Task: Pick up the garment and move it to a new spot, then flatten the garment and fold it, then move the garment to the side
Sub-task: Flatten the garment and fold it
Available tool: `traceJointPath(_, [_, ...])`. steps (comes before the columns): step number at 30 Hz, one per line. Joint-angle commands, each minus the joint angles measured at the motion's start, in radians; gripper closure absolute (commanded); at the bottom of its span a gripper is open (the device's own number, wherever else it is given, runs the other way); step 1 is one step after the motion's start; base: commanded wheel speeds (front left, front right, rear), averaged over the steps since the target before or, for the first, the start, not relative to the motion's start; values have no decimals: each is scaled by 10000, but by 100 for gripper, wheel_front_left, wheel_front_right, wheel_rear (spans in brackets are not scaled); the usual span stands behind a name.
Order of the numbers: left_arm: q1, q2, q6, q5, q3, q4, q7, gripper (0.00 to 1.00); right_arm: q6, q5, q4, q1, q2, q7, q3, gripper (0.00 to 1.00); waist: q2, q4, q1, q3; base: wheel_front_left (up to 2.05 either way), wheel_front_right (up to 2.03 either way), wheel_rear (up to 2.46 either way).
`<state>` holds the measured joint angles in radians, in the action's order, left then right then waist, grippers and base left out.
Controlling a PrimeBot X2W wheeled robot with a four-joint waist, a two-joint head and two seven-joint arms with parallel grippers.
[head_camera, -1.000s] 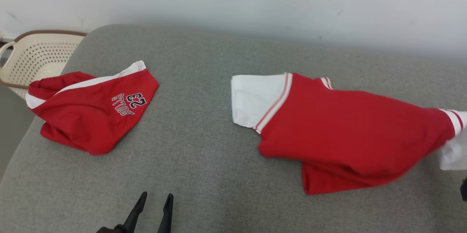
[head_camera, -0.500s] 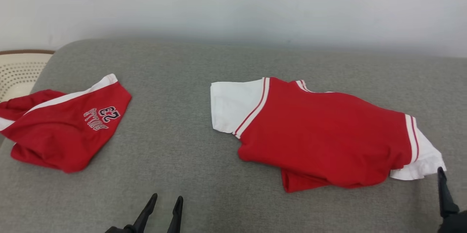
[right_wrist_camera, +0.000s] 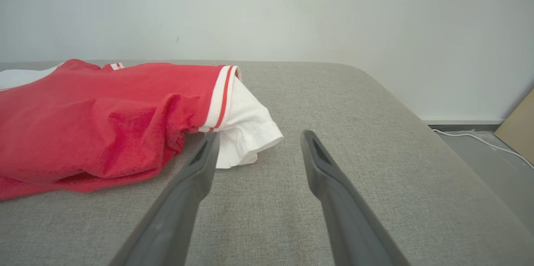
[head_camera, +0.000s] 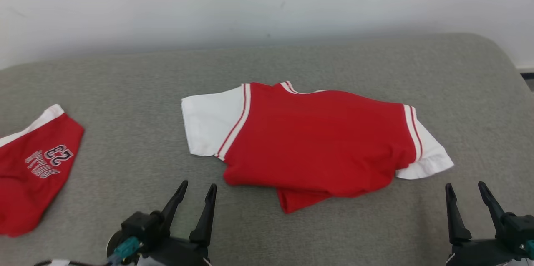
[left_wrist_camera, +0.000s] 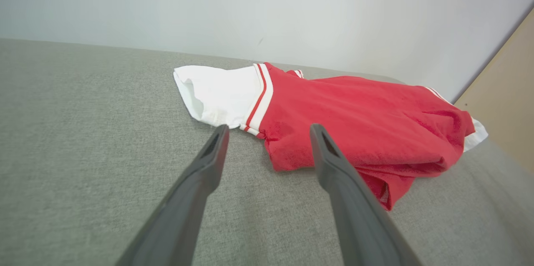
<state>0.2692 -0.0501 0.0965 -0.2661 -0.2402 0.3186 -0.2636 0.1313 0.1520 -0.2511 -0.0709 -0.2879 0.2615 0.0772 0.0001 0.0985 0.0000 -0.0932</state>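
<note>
Since a second ago my right gripper (head_camera: 465,184) has let go of the red cotton T-shirt with white sleeves (head_camera: 317,141) and drawn back. From the head, the shirt lies rumpled mid-way across the grey fabric cushion (head_camera: 125,91). Both grippers sit on its near side, and my left gripper (head_camera: 199,184) is empty too. Left wrist: fingers spread wide, aimed at the left white sleeve (left_wrist_camera: 217,95), apart from it. Right wrist: fingers spread wide, holding nothing, just near the right white sleeve (right_wrist_camera: 242,132). I judge the move done; flattening comes next.
</note>
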Motion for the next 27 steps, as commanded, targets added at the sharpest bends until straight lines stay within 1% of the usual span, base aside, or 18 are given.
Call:
traceJointPath(1, [382,-8,70,-44,-95,254,-15,0,-10,45,22,-130,56,49,27,0,-1,730,0,-550,0,0,0])
traceJointPath(4, [927,-17,41,-159,-122,831,-18,0,-10,32,52,-280,183,51,154,0,-1,1085,0,-837,0,0,0])
traceJointPath(8, [1496,-13,-42,-368,-123,1766,-15,0,-10,36,77,-456,286,38,207,0,-1,1392,0,-1095,0,0,0])
traceJointPath(10, [1670,-17,-92,-681,-50,2178,-16,0,-10,44,68,-515,329,35,231,0,-1,1502,0,-1180,0,0,0])
traceJointPath(15, [1865,-11,104,-1355,-175,2736,-13,0,-10,80,104,-635,433,35,198,0,-1,1579,0,-1365,0,0,0])
traceJointPath(19, [2035,53,339,-2191,-754,3529,39,0,-10,110,50,-725,513,35,220,0,-1,1538,0,-1465,0,0,0])
traceJointPath(20, [2210,61,369,-2209,-839,3598,41,4,-10,119,34,-769,531,36,236,0,-1,1521,0,-1493,0,0,0])
traceJointPath(21, [2293,62,375,-2277,-906,3678,41,22,-10,131,18,-810,559,36,279,0,-1,1511,0,-1517,0,0,0])
traceJointPath(22, [2365,70,393,-2349,-1038,3796,42,59,-10,148,-3,-837,578,36,339,0,-1,1504,0,-1548,0,0,0])
traceJointPath(23, [2432,79,410,-2419,-1206,3938,44,85,-10,168,-27,-850,589,36,375,0,-1,1498,0,-1567,0,0,0])
traceJointPath(24, [2505,101,421,-2576,-1423,4039,59,100,-10,166,-53,-854,585,36,406,0,-1,1496,0,-1590,0,0,0])
traceJointPath(27, [2708,147,431,-2836,-1854,4195,68,100,-10,187,-94,-933,617,34,469,0,-1,1488,0,-1630,0,0,0])
